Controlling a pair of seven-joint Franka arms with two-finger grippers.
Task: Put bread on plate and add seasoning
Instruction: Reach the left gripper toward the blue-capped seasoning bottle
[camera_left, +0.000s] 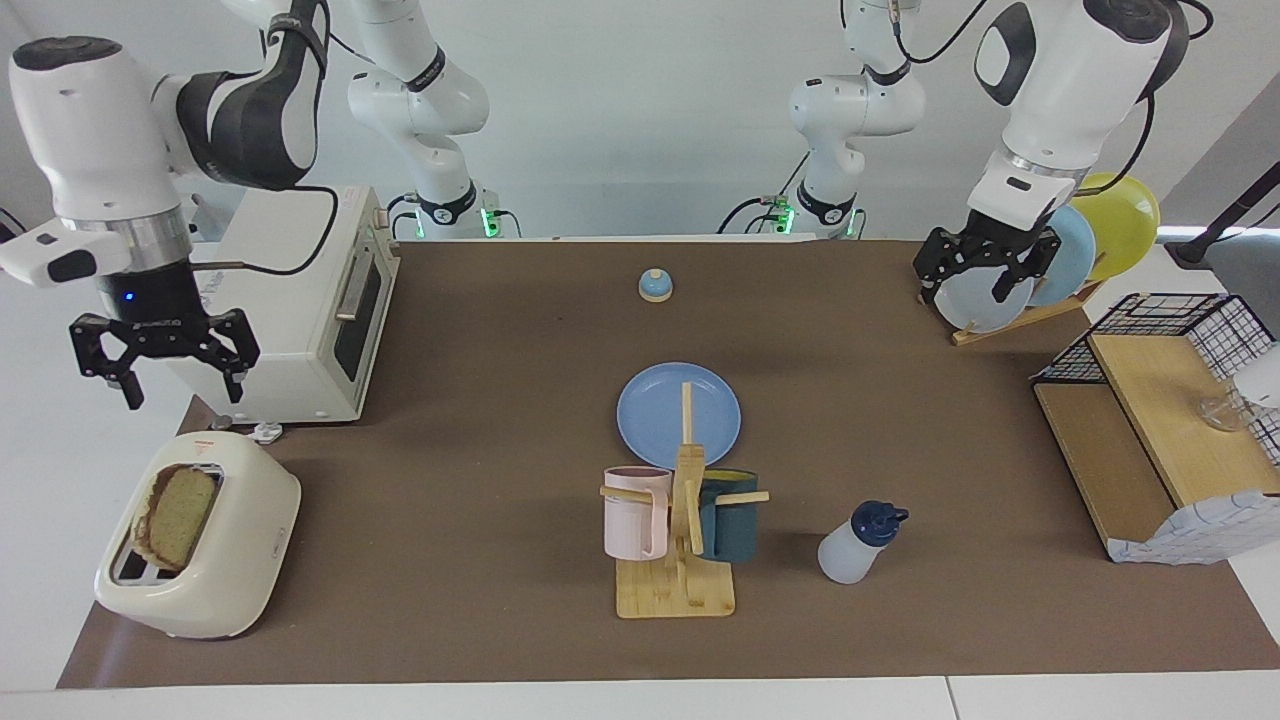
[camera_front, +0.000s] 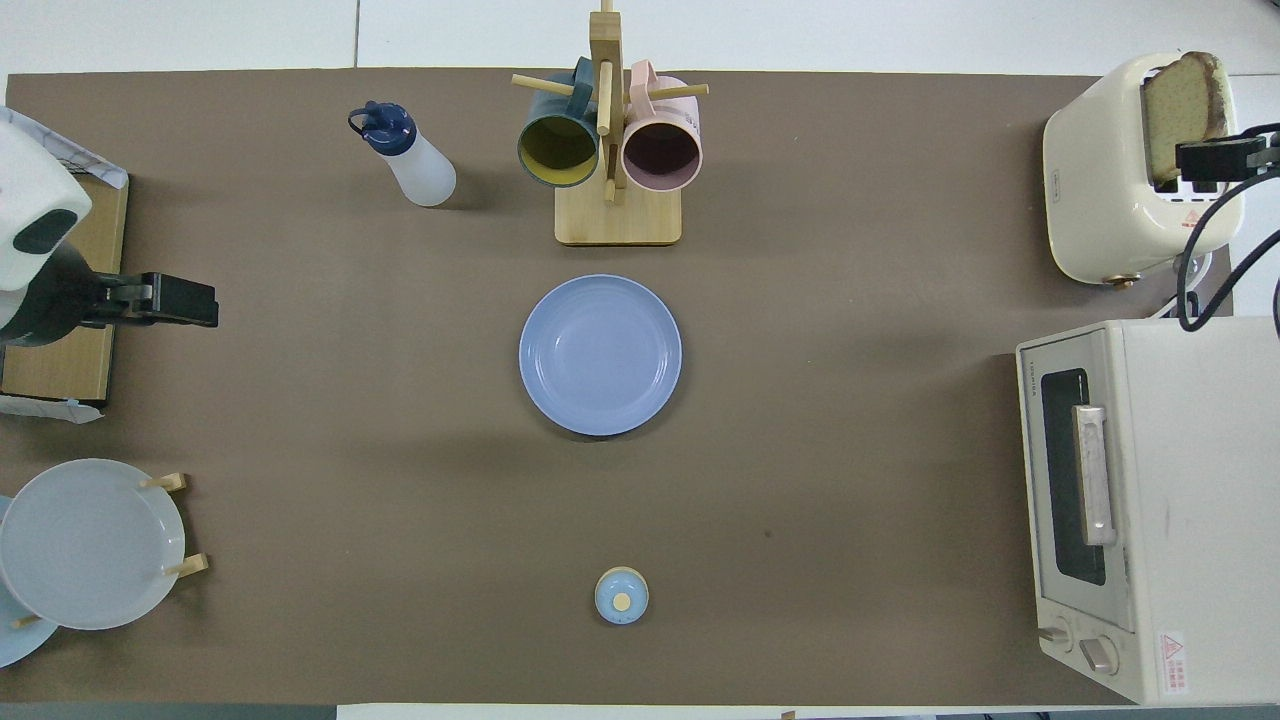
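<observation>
Bread (camera_left: 178, 517) upright in toaster (camera_left: 200, 540) slot at right arm's end of table, lower half hidden in slot. Right gripper (camera_left: 165, 365) spread wide, empty, above toaster, likely lining up for grab. Left gripper (camera_left: 976, 272) open, moving above table beside wooden shelf. Plate (camera_left: 678, 413) bare mid-table, partly hidden by mug stand (camera_left: 680, 540); seasoning bottle (camera_left: 858, 543) beside stand, untouched.
</observation>
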